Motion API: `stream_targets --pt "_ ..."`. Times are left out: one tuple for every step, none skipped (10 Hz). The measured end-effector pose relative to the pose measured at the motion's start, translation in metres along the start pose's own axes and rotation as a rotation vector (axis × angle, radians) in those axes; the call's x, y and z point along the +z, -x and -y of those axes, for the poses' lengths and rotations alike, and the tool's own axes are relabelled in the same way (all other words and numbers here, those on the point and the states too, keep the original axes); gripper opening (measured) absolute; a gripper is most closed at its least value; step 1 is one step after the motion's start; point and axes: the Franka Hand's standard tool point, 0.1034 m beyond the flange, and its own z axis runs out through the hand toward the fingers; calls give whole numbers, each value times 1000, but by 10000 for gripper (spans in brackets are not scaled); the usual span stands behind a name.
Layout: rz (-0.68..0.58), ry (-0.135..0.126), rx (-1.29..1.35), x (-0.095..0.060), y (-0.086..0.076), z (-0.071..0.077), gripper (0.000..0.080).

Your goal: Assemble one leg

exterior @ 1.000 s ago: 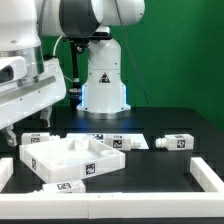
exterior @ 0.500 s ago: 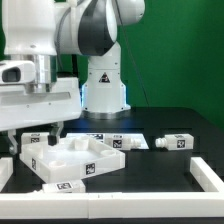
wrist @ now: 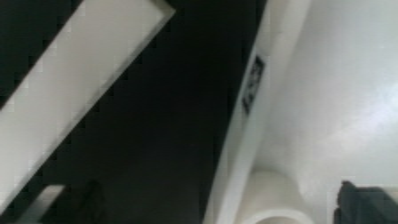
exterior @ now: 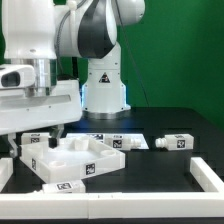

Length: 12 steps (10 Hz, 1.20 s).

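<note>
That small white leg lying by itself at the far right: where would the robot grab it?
Probably mid-length on the leg, coming from straight above, with the jaws closing across its short width. It lies on its side with bare table along both long sides.

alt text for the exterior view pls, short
A white robot arm hangs low over a large white angular furniture panel bearing marker tags, at the exterior view's left of a black table. A small white tagged part and a second one lie toward the exterior view's right of it.
</note>
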Motion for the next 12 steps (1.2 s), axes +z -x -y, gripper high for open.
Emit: stream_targets --pt "36 -49 41 8 -1 6 649" --pt "67 -86 72 16 -2 9 649" --pt "70 -88 79 21 -4 7 649" --pt "50 -62 61 27 -3 5 649" --pt "40 -48 48 31 3 4 649" --pt "33 -34 30 32 6 2 649" --pt "12 -2 6 31 6 -2 649" --pt "13 -4 6 32 7 -1 649" --pt "13 -4 6 32 7 -1 520" --pt "13 -4 5 32 7 -1 520" --pt "14 -5 5 32 7 -1 381" --pt "14 -5 5 32 7 -1 247"
